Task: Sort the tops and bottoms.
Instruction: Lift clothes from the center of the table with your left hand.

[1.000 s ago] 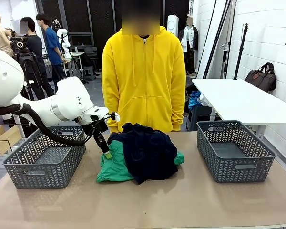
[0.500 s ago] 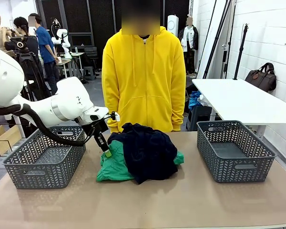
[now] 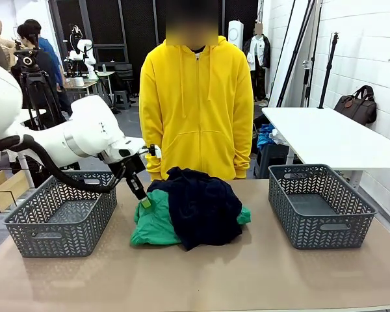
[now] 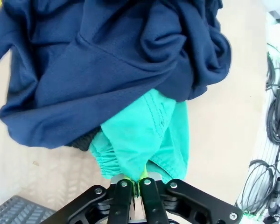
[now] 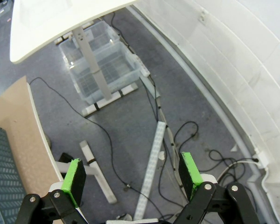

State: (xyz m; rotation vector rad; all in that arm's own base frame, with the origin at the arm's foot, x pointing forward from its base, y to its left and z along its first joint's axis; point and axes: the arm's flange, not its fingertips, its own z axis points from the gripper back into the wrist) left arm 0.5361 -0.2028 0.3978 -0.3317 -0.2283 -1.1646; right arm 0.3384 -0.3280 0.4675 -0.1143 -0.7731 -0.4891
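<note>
1. Green garment [image 3: 153,227] lies mid-desk in the front view, mostly under a navy garment [image 3: 201,205]. Our left claw [image 3: 145,202] grips the green garment's left edge. The left basket [image 3: 58,224] is near and the right basket [image 3: 322,208] well apart. A person [image 3: 195,97] in a yellow hoodie stands behind the desk [image 3: 247,279].
2. At the left wrist, we see the left claw [image 4: 139,183] clamped together on a fold of the green garment [image 4: 144,135], beside its gathered hem. The navy garment [image 4: 112,60] covers the rest.
3. At the right wrist, our right claw [image 5: 133,175] stands wide apart above grey floor [image 5: 130,116] strewn with cables.
</note>
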